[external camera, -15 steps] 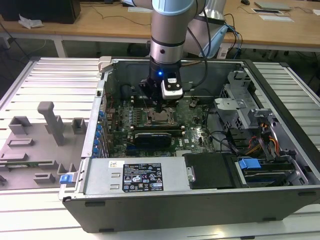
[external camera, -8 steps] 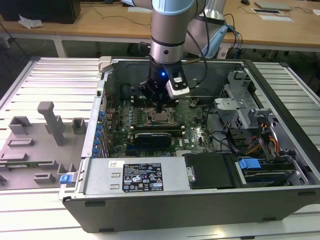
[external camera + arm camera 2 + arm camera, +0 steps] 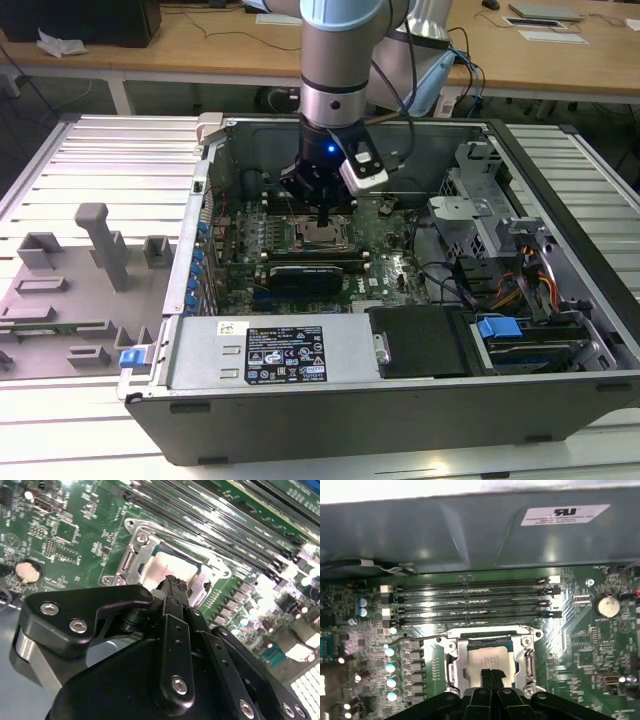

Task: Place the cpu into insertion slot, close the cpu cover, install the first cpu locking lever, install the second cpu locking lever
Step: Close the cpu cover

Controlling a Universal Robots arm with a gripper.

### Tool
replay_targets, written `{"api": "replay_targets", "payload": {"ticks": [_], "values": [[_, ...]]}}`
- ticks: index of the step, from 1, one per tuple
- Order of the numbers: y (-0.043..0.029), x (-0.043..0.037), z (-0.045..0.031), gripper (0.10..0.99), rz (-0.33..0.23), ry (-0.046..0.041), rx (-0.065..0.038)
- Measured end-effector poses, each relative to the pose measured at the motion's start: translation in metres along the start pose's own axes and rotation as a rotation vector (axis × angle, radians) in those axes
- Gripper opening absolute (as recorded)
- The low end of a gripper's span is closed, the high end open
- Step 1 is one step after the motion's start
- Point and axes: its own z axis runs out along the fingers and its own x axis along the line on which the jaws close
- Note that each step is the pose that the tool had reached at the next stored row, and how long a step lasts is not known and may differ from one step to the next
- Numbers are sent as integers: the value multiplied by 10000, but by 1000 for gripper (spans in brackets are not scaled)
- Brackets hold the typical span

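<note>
The cpu, a pale silvery square chip, lies in the insertion slot on the green motherboard, and the socket also shows in the exterior view. The cpu cover, a silvery metal frame, lies down around the chip and shows in both wrist views. A thin wire locking lever runs along one side of the socket. My gripper hangs just above the chip with its black fingertips pressed together and nothing between them. It also shows in the second wrist view and the exterior view.
Long black memory slots run beside the socket. The grey case wall rises behind them. A coin cell battery sits on the board. In the exterior view, the power supply and drive cage crowd the open case.
</note>
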Motion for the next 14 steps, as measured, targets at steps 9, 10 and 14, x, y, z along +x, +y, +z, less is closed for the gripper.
{"api": "replay_targets", "payload": {"ticks": [9,10,14], "values": [[-1,2,5,106,-1241,-143,-21],[-1,2,5,106,-1250,-143,-21],[-6,26,5,106,-1257,-339,-202]]}}
